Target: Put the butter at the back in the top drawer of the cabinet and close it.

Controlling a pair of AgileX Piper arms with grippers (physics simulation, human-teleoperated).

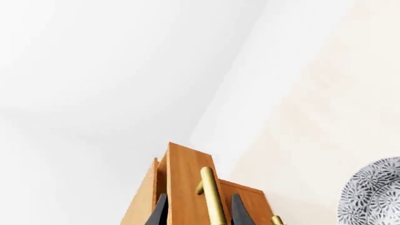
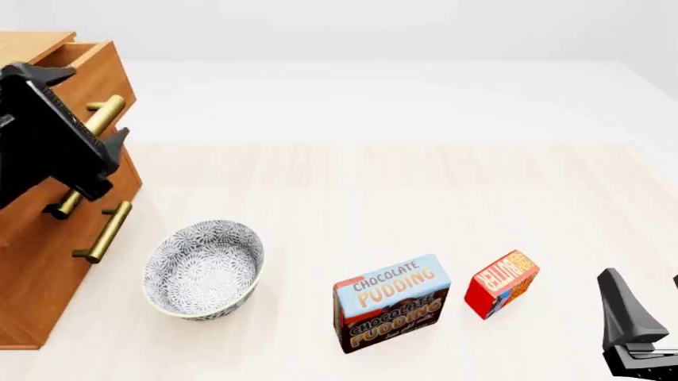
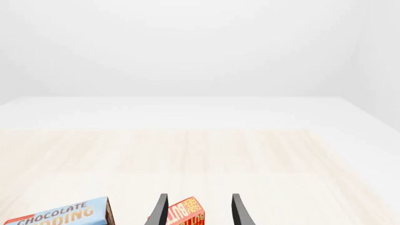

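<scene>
On the pale wooden counter [image 2: 424,190] we see the cabinet [image 2: 43,262] standing at about nine o'clock in the front view, its top drawer [image 2: 90,75] pulled out a little way from the body. Our left tool [image 1: 198,212] is at that drawer: in the left wrist view its two dark fingers [image 1: 160,211] stand spread on either side of the brass handle [image 1: 212,197], with a gap between each finger and the bar, so it is around the handle but not pinching it. In the front view the black bulk of the left arm covers part of the drawer fronts, and the handle pokes out beyond it.

The butter [image 2: 501,283] lies on the counter at about four o'clock, well apart from the cabinet, just beside the pudding box [image 2: 391,303], which stands at its nine o'clock side. A patterned bowl [image 2: 203,268] sits near the cabinet's foot, between it and the pudding box.

Our right tool [image 3: 199,211] hangs low at about five o'clock in the front view, near the butter. In the right wrist view its fingers are spread with the butter showing between them; we cannot tell whether they touch it.
</scene>
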